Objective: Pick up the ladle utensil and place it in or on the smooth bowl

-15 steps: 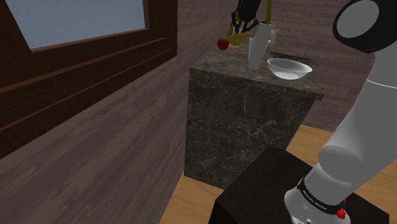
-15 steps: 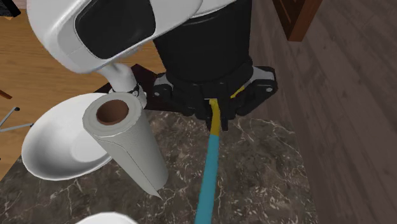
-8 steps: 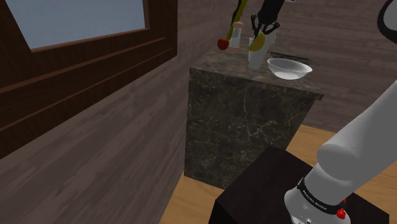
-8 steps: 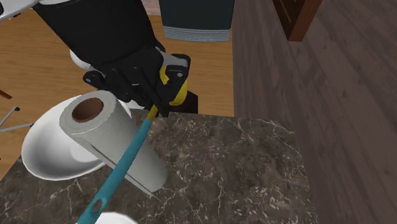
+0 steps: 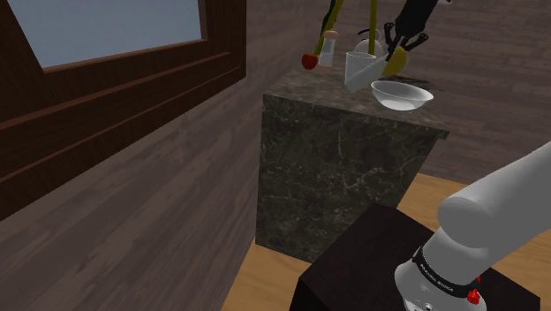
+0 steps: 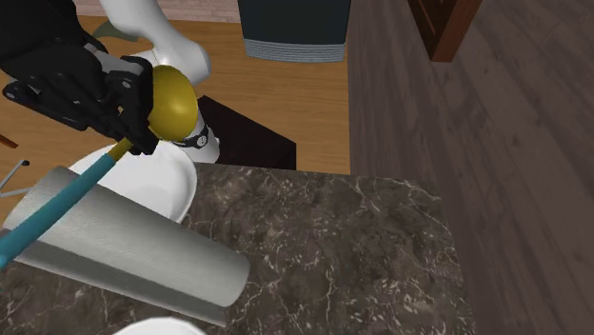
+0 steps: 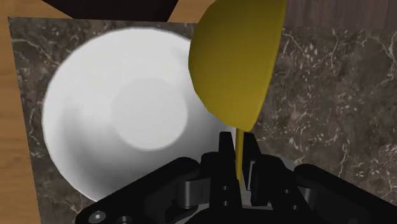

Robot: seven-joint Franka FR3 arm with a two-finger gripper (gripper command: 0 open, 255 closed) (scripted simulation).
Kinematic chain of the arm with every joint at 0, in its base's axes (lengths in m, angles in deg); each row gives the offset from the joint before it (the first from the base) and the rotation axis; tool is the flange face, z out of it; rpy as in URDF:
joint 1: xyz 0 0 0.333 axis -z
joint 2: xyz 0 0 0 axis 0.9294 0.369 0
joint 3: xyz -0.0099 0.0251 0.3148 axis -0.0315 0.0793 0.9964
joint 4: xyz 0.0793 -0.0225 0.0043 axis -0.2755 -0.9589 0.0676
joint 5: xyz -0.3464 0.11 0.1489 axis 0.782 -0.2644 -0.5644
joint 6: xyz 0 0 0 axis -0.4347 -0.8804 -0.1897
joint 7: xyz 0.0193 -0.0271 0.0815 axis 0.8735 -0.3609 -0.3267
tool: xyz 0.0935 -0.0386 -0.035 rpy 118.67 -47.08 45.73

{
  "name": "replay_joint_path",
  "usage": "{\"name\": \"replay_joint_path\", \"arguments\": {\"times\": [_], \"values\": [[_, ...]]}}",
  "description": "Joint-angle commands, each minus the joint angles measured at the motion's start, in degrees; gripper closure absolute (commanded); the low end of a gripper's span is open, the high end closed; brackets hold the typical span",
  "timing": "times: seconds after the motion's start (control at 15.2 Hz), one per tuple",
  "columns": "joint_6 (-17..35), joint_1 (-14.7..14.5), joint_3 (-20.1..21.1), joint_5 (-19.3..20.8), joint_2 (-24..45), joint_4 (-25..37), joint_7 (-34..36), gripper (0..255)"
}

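Mustard-yellow is the ladle's cup point(image 7: 238, 57), and from where I stand it hangs over the edge of the white bowl point(image 7: 121, 121), not over its middle. The black gripper point(image 7: 238, 151) is clenched on the thin yellow neck right by the cup, a finger tight on either side. In the second exterior view the cup sits at the upper left of the frame, above the bowl's rim. The teal handle slants off to the lower left edge, close along a paper towel roll point(image 6: 133, 257) tipped at a slant on the dark marbled counter point(image 6: 362, 247). I cannot tell whether handle and roll touch. In the shoulder view, gripper and ladle are at the top, right of centre, just above the bowl.

To my eye the step is the placing. I'd carry the cup on toward the bowl's flat middle, lower it until it nearly rests, then let go, so it doesn't drop and skate off the smooth wall. The long handle is the risk: swung carelessly, it could shove the roll.
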Motion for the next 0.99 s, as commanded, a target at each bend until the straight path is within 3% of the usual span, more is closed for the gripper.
{"name": "replay_joint_path", "arguments": {"times": [0.0,0.2,0.92], "values": [[-0.4,0.9,-1.2,0.8,-2.7,-2.6,-2.0,255],[-1.7,2.4,-3.3,2.2,-6.0,-5.0,-5.3,255],[6.7,2.8,-3.1,2.8,-8.7,-16.1,-6.2,255]]}}
